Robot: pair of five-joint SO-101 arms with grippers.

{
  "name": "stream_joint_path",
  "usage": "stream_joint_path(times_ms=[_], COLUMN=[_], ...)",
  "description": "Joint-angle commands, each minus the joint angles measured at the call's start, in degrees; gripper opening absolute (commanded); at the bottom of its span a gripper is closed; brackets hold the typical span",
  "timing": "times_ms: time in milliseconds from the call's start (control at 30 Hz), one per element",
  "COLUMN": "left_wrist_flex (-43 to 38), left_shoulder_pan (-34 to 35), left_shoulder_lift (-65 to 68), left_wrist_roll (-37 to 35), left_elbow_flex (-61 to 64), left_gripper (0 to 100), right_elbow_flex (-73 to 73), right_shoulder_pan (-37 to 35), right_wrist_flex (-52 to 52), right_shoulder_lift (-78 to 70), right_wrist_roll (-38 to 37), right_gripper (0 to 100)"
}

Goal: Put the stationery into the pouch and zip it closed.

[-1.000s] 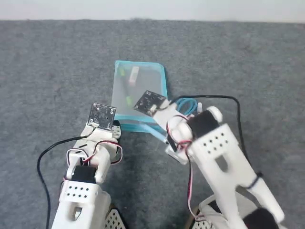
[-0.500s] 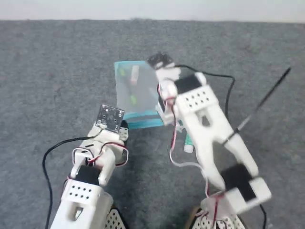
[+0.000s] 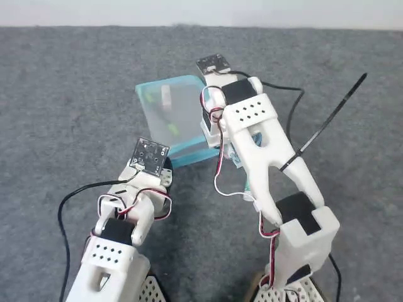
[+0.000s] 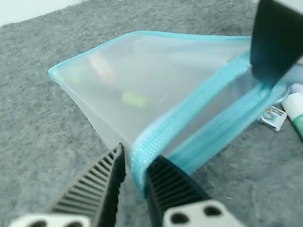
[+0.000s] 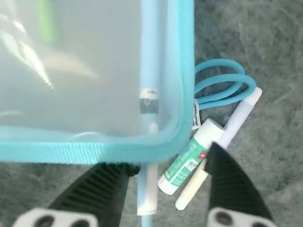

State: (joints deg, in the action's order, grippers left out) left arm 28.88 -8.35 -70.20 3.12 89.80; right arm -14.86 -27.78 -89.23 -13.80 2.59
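One pouch [image 3: 170,113], see-through with a turquoise border, lies on the grey felt table [image 3: 75,82], and two white arms bend over it. From the high view the pouch sits near the middle, tilted. The left arm meets its near corner and the right arm stands along its right edge.

Small items show through the pouch wall: two green pieces [image 4: 135,98] and one pale pinkish piece [image 4: 102,68].

The right wrist view adds what the high view hides beneath the arm. Beside the pouch's corner on the felt lie one green-and-white tube [image 5: 187,161], one pale pen [image 5: 241,116] with a cream end [image 5: 191,189] and one looped blue cord [image 5: 222,78]. One slim white-and-blue pen [image 5: 147,189] pokes out past the pouch's border; whether it lies inside or beneath cannot be told.

The left wrist view alone shows the left gripper [image 4: 135,182]. Its two ribbed fingers are drawn nearly together, pinching the turquoise zip edge at the pouch's corner.

The right gripper [image 5: 163,189] is spread wide and holds nothing. One finger [image 5: 102,189] touches the pouch's border, while the other sits beyond the tube and pale pen, whose ends lie between the two.
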Motion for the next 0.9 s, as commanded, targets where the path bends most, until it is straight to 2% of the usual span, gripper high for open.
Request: stream_joint_path(times_ms=[0, 200, 400, 533, 600, 700, 767, 867], left_wrist_flex=[-1.2, -1.3, -1.3, -3.1, -3.4, -3.3, -0.8, 6.4], left_shoulder_pan=[-2.5, -2.5, -1.6, 4.6, 10.7, 17.6, 16.4, 5.3], left_shoulder_lift=[-0.3, -0.3, -0.3, -0.4, -0.4, 0.1, 0.2, -0.3], left_wrist_roll=[0.8, 0.8, 0.8, 0.2, -2.5, -8.2, -8.4, -4.8], left_elbow_flex=[-0.9, -0.9, -1.1, -2.4, -4.2, -6.5, -7.3, -7.8], left_gripper=[1, 1, 1, 1, 1, 1, 1, 1], right_elbow_flex=[-4.3, -4.0, -4.0, 0.4, 8.0, 24.2, 35.2, 48.7], right_shoulder_pan=[0.0, -3.1, -5.4, -2.0, 1.3, 6.7, 9.5, 10.8], right_wrist_flex=[-1.6, -7.2, -7.3, -9.0, -7.5, 0.1, 6.7, 16.1], right_shoulder_lift=[7.8, 16.8, 24.6, 27.6, 29.0, 31.1, 31.7, 31.9], right_wrist_roll=[-3.1, -12.1, -15.6, -15.6, -15.5, -15.4, -15.2, -15.1], right_gripper=[24.6, 24.7, 24.7, 24.6, 24.6, 24.6, 24.6, 24.6])
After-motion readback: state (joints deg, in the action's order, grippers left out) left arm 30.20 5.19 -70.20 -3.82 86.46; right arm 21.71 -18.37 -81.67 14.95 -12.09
